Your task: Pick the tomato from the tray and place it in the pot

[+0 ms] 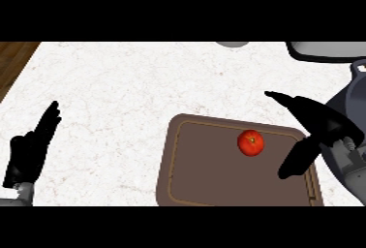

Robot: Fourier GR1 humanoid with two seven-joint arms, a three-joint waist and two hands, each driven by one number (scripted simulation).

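Closest to me, the left hand (pixel 28 150) rests open at the edge of the white surface (pixel 121 87), while the right hand (pixel 318 128), fingers apart, hovers just beside the tomato (pixel 250 143) lying on the brown tray (pixel 207 179), probably to grasp it.

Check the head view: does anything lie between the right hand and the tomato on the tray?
Nothing. In the head view, only bare tray surface separates the tomato from the open right hand, whose thumb hangs just right of it.
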